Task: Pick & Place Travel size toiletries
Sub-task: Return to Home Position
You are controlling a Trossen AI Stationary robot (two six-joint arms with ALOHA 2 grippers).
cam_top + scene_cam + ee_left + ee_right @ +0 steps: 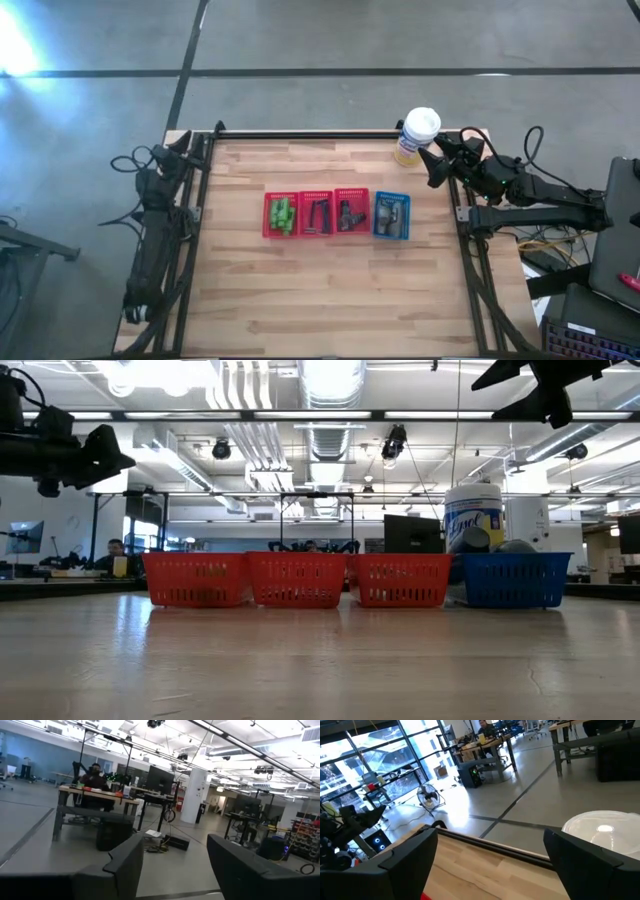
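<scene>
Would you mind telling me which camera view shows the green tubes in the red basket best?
The high view: looking straight down, it shows the green tubes lying inside the leftmost red basket. The low view shows only that basket's mesh wall, which hides them. Neither wrist view shows them.

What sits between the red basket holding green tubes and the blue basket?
A second red basket and a third red basket, both holding dark items, per the high view.
</scene>
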